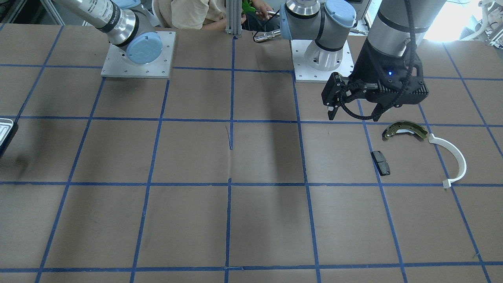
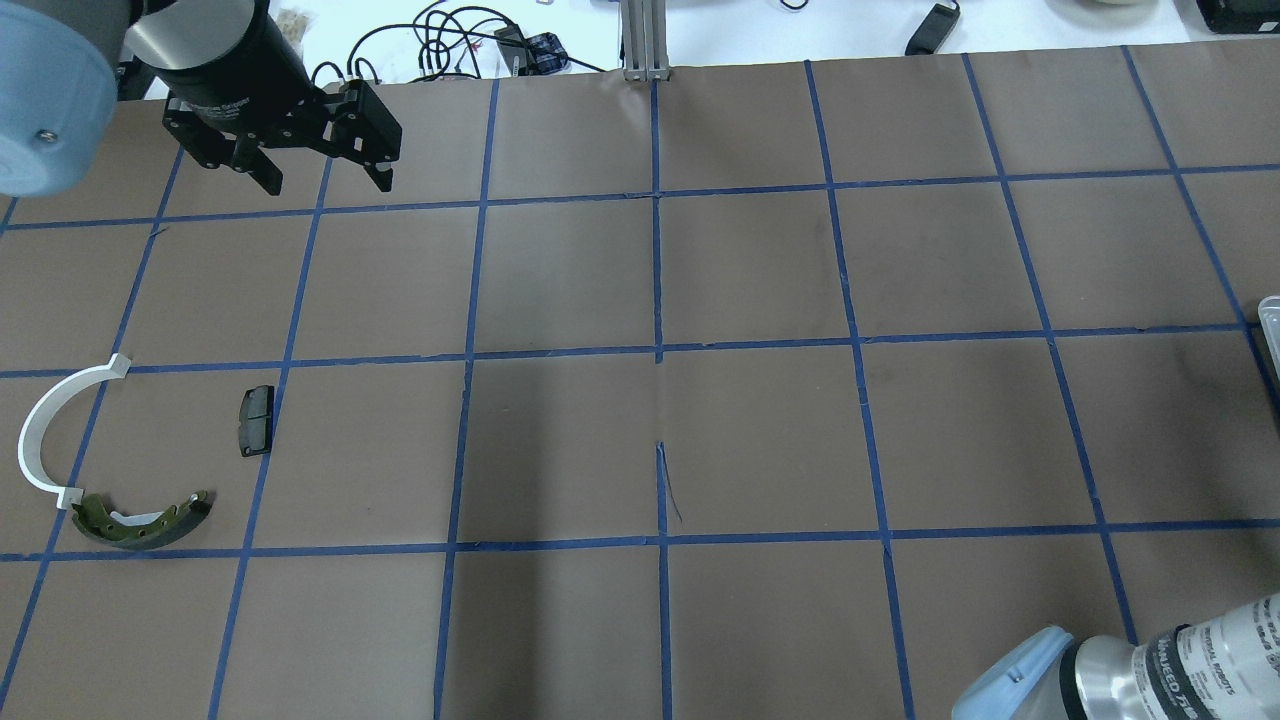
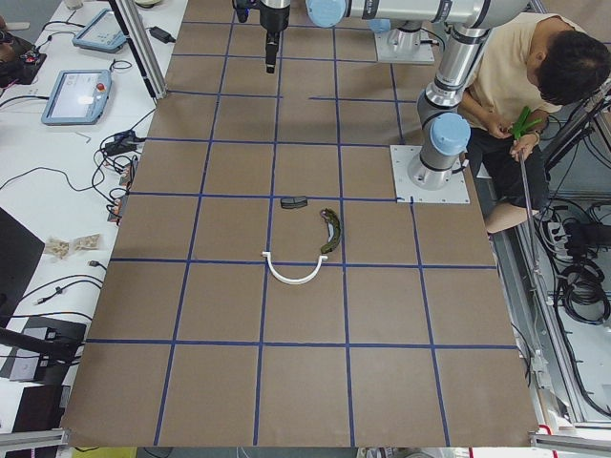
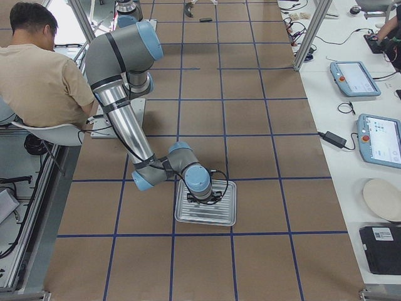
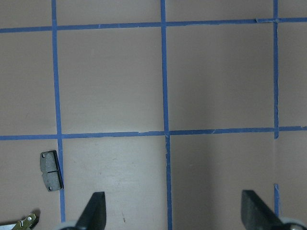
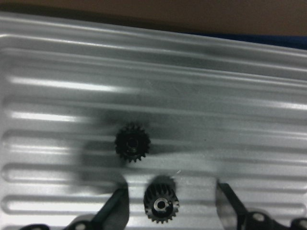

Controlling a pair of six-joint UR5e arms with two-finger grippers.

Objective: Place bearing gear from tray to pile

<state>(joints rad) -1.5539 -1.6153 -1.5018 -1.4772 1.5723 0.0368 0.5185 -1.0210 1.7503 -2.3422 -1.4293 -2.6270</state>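
- Nearest to the right wrist camera, we see the right gripper (image 6: 171, 188) low over the tray (image 6: 192, 72), its claw spread wide.
- The bearing gear (image 6: 161, 203), small and black, lies on the ribbed floor of the tray between the two fingers. There is a gap on each side, so neither finger touches it.
- Just beyond it lies a second gear (image 6: 133, 142), also black and toothed, apart from the first one and outside the claw.
- The tray (image 4: 225, 216) rests toward the right end of the tabletop (image 1: 267, 220). Only its corner shows at the border of the front view.
- Far along the tabletop, toward its left end and well apart from the tray, lies the pile: a black pad (image 1: 381, 162), an olive brake shoe (image 1: 404, 129) and a white arc (image 1: 456, 155).
- One tip of the arc is just beside the end of the shoe; we cannot tell if they touch. The pad lies alone, near them.
- The left gripper (image 1: 353, 117) hangs in the air near the pile, its claw wide and holding nothing.
- Behind the arm bases a person (image 3: 535, 86) sits at the robot's edge of the tabletop.
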